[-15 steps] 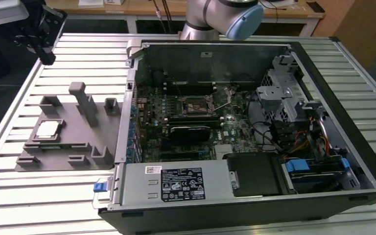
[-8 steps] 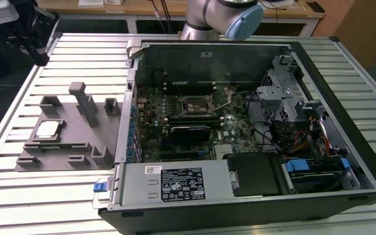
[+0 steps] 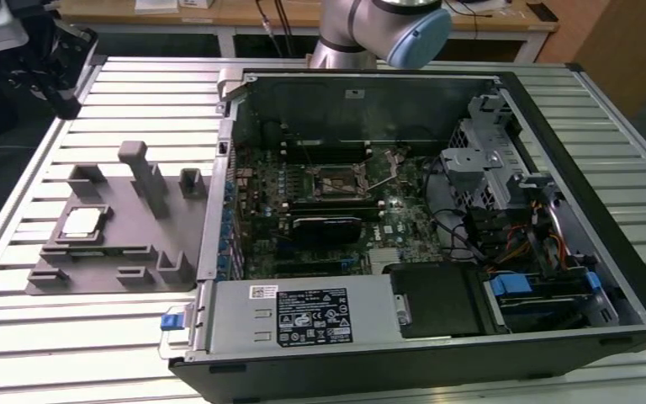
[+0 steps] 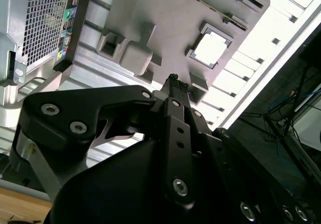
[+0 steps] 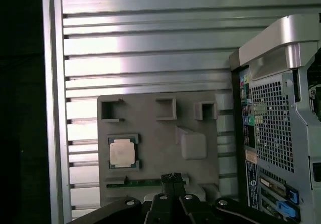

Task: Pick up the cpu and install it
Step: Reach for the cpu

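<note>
Exterior view places the cpu (image 3: 82,221) flat in a shallow recess of the grey fixture block (image 3: 110,269) on the slatted tabletop (image 3: 132,93), towards the exterior view's left, just beside the open computer case (image 3: 413,374) and untouched. You should treat it as light, rigid and thin, with a smooth metal top likely to slip and an underside likely delicate, so take it by two opposite edges where the recess seems to leave gaps. In both wrist views your hand (image 5: 172,178) hangs apart from the block, closed on nothing, and the block's raised posts (image 3: 135,164) stand near the chip.
</note>
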`<control>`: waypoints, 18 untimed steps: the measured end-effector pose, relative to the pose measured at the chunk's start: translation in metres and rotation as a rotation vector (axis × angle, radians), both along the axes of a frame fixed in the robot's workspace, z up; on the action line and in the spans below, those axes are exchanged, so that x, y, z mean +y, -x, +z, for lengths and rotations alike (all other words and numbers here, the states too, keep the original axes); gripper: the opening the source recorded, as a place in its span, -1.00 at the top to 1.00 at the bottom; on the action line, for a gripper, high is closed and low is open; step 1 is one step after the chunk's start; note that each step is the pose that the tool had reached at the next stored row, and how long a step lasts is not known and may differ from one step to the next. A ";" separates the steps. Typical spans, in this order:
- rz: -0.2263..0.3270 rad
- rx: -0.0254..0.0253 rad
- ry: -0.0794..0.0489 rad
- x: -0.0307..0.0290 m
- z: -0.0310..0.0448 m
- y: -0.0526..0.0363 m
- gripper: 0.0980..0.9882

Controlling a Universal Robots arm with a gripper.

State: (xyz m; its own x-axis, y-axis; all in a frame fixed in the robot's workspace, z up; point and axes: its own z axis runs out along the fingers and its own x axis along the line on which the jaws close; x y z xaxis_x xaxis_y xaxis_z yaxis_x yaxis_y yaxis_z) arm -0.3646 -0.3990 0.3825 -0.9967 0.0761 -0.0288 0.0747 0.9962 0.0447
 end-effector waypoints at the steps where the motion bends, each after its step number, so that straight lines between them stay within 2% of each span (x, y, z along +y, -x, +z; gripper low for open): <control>1: 0.000 0.0000 0.000 0.0001 -0.0011 0.0002 0.98; 18: 0.000 0.0000 0.000 0.0001 -0.0131 0.0041 0.98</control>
